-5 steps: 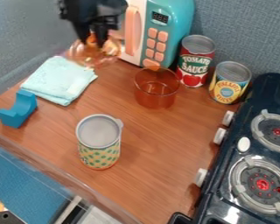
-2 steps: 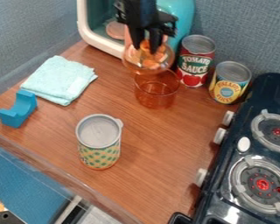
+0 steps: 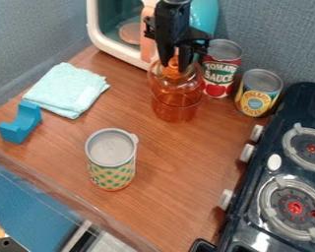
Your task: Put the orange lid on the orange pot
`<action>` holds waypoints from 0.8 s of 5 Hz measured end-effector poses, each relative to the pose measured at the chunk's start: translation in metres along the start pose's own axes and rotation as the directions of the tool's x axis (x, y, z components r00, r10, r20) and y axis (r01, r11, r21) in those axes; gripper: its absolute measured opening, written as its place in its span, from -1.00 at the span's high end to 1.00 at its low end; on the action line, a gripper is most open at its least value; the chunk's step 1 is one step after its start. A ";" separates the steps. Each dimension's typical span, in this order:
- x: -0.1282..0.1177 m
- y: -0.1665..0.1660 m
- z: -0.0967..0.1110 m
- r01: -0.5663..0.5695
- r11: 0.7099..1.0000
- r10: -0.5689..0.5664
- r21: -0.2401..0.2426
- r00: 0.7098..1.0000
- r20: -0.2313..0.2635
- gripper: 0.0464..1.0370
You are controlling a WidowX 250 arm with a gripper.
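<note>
The black arm [image 3: 174,14] hangs in from the top edge; its claw [image 3: 176,63] points downward; the fingers [image 3: 164,50] sit slightly apart.

Clear, glossy orange plastic catches the light on the lid [image 3: 161,78] and pot [image 3: 176,109], set against a smooth tabletop [image 3: 167,170] with a wood-grain finish. A soft, matt cloth [image 3: 67,91] lies folded near a smooth, plastic-looking blue block [image 3: 20,123], while the tomato can [image 3: 219,69] and yellow can [image 3: 259,93] show grey, metal-looking tops. The stove [image 3: 247,209] wears a glossy dark finish, the microwave [image 3: 204,15] looks like smooth plastic, and the wall [image 3: 278,29] has a rough, fabric-like weave.
</note>
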State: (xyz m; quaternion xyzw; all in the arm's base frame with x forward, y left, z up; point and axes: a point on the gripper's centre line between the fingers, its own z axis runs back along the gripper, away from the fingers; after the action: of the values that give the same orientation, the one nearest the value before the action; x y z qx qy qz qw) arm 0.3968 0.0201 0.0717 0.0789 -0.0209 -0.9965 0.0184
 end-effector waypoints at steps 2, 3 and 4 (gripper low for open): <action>-0.005 -0.004 -0.024 -0.010 1.000 0.011 -0.026 0.999 0.038 0.33; -0.005 -0.004 -0.030 -0.011 0.999 0.012 -0.030 0.999 0.046 0.33; -0.008 0.000 -0.032 0.000 1.000 0.002 -0.031 0.999 0.046 0.33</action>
State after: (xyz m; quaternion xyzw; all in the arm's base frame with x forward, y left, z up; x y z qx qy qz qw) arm 0.4101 0.0189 0.0412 0.0555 -0.0061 -0.9982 0.0196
